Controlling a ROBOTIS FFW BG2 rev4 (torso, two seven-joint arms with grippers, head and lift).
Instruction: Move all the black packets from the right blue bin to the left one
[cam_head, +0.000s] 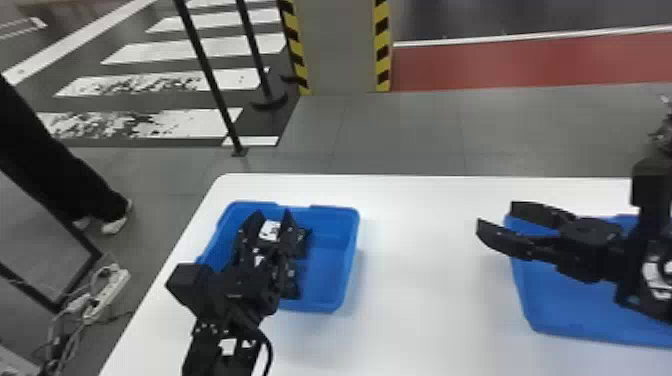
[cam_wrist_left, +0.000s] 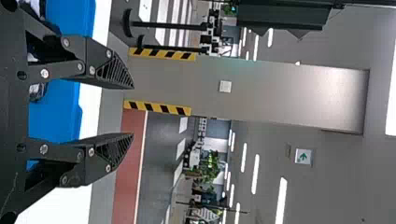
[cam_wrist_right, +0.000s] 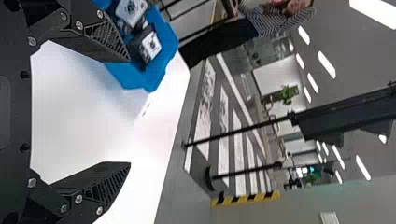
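In the head view, my left gripper (cam_head: 272, 220) stands open over the left blue bin (cam_head: 345, 270), where black packets (cam_head: 302, 240) with white labels lie below and beside it. The left wrist view has the left gripper (cam_wrist_left: 133, 111) with its fingers apart and nothing between them. My right gripper (cam_head: 492, 215) is open at the left edge of the right blue bin (cam_head: 560, 310), whose visible floor shows plain blue. In the right wrist view the right gripper (cam_wrist_right: 130, 112) holds nothing, and a black packet (cam_wrist_right: 145, 46) with a white label lies in the left bin.
Both bins stand on a white table (cam_head: 425, 260), with a stretch of tabletop between them. Beyond its far edge are a striped pillar (cam_head: 340, 45) and black posts (cam_head: 210, 75). A power strip (cam_head: 107, 295) with cables lies on the floor to the left.
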